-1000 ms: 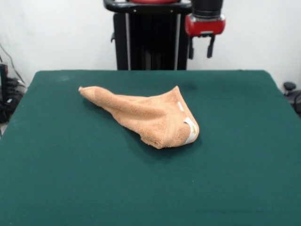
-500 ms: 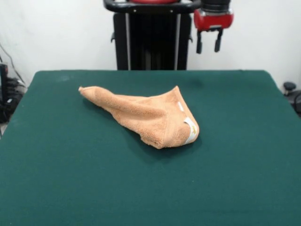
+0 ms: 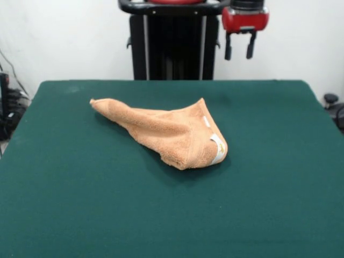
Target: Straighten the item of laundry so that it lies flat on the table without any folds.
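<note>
An orange-tan towel (image 3: 172,131) lies bunched in a folded wedge near the middle of the green table (image 3: 269,204), while the gripper (image 3: 239,52) hangs spread and empty above the far edge; soft, light terry, best pinched at its tapered loose corner

1. No text, number, brand or sign can be read anywhere in the front view.
2. The crumpled orange-tan terry hand towel (image 3: 172,131), lying near the middle of the dark green felt table (image 3: 80,204), has a small white label (image 3: 217,149) at its edge. Any print on this label is too small to read.
</note>
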You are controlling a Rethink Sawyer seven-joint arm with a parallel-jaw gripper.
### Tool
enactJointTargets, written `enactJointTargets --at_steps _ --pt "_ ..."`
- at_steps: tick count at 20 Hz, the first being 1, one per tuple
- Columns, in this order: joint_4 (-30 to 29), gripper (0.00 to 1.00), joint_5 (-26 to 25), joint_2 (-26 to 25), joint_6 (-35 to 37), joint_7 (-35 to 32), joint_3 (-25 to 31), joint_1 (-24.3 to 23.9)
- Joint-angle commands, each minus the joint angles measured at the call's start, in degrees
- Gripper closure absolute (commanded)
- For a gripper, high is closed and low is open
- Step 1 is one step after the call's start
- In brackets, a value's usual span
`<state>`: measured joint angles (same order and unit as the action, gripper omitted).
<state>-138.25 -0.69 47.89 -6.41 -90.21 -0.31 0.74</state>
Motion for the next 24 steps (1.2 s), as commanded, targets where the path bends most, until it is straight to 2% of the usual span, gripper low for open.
enactJointTargets --at_steps 1,14,19,24 --pt "6.27 0.00 4.72 0.01 9.06 -10.82 1.34 -0.30" --pt "11.60 0.00 2.50 1.76 16.70 -7.62 2.69 -4.01" --pt "14.19 0.00 1.37 2.31 19.11 -7.01 0.81 -3.03" --pt "17.56 0.00 0.33 -1.77 17.26 -6.19 1.79 -4.62"
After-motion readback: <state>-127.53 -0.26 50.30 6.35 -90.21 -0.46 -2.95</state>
